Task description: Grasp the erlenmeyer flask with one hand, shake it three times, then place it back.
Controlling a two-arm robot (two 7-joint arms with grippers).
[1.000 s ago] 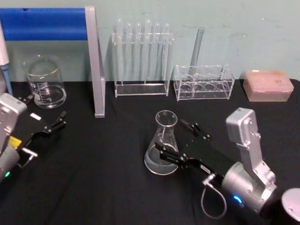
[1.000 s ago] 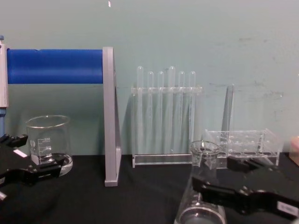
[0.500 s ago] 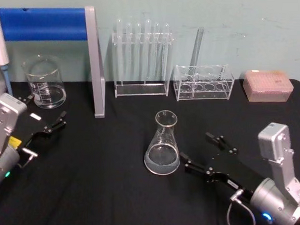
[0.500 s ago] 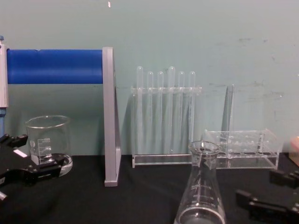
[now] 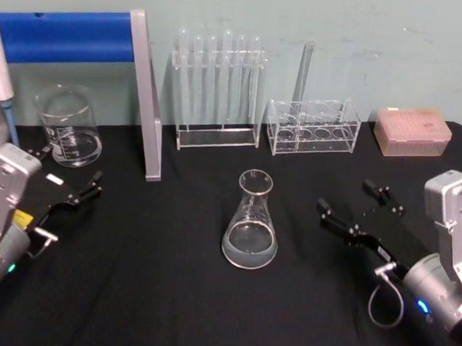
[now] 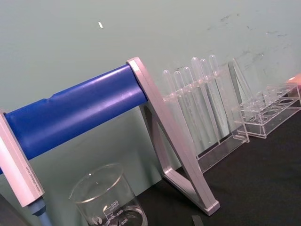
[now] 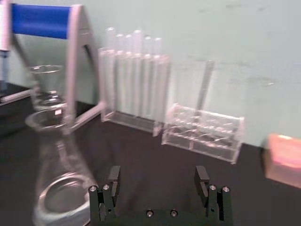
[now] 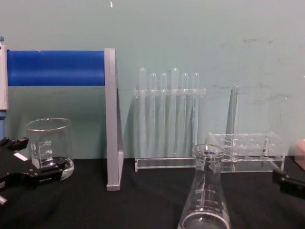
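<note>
The erlenmeyer flask [image 5: 250, 224] stands upright on the black table near the middle, with a little clear liquid in its wide base. It also shows low in the chest view as the flask [image 8: 205, 195] and at the side of the right wrist view as the flask [image 7: 56, 174]. My right gripper [image 5: 345, 195] is open with nothing between its fingers, a short way to the right of the flask and apart from it. From its wrist, the right gripper [image 7: 157, 181] has its jaws spread wide. My left gripper [image 5: 69, 166] rests open at the far left, near the beaker.
A glass beaker [image 5: 68, 127] sits at the back left, beside a blue bar on a grey stand [image 5: 146, 100]. A rack of test tubes [image 5: 219, 88], a lower clear rack [image 5: 313, 127] and a pink tip box [image 5: 413, 131] line the back wall.
My right gripper, which was open around the flask a second ago, has drawn back to the right. The flask stays upright in place. The left arm has not moved.
</note>
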